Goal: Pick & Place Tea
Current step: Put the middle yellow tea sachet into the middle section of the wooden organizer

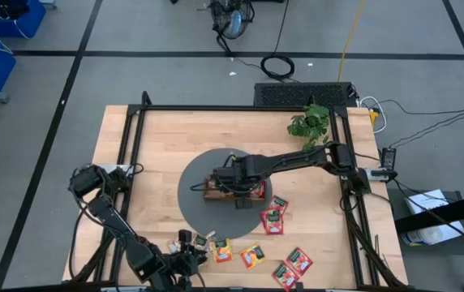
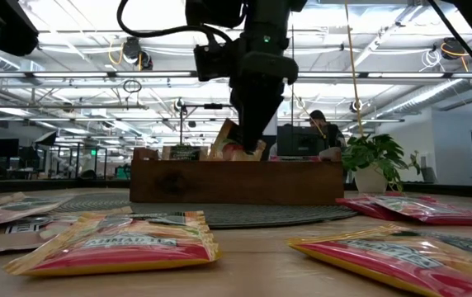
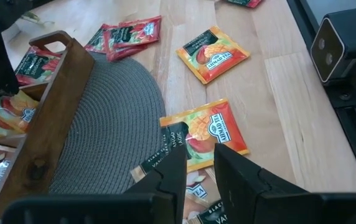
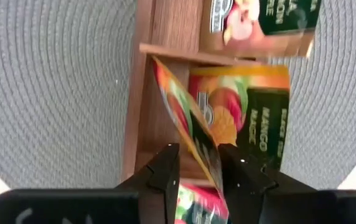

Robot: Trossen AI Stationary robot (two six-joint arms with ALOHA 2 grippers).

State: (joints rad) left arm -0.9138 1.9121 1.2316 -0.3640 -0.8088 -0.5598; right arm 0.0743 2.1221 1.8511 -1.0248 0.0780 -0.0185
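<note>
Now placing: right gripper (image 4: 198, 163) over tray (image 4: 142, 93), part open around an orange sachet (image 4: 187, 118) tilted into its middle compartment; next, closing on the sachet. Left gripper (image 3: 200, 162) waiting, narrow, empty.

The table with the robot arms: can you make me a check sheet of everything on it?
Surface: light wooden table with a round grey woven mat.
Job's things: red and orange flat tea sachets loose on the table; more inside the long brown wooden tray.
Clutter: small green potted plant.
Grippers: right tool over the tray, an orange sachet between its fingers; left tool above an orange sachet on the table.
Cables: several on the floor.
Surroundings: person behind.
</note>
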